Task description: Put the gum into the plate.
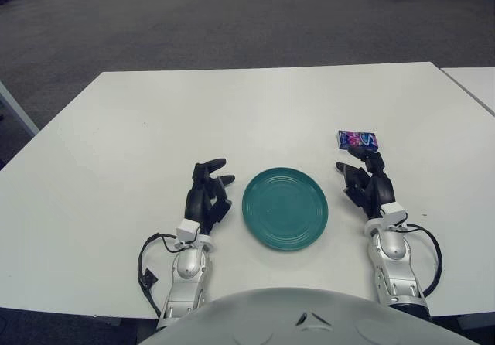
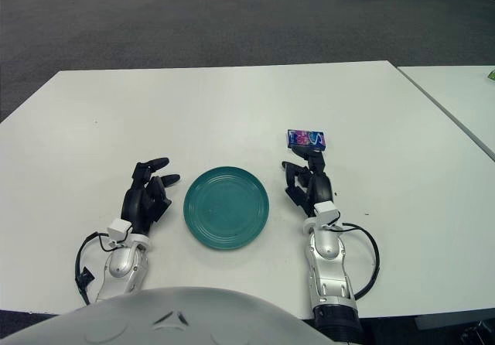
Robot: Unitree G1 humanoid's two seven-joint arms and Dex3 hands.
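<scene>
A small blue and pink gum pack lies flat on the white table, right of and a little beyond the plate. The round teal plate sits empty near the table's front middle. My right hand rests on the table just in front of the gum, its fingers spread and holding nothing, the fingertips close to the pack. My left hand rests on the table left of the plate, fingers relaxed and empty.
The white table stretches far beyond the plate. A second white table stands at the right, across a narrow gap. Grey carpet floor lies beyond.
</scene>
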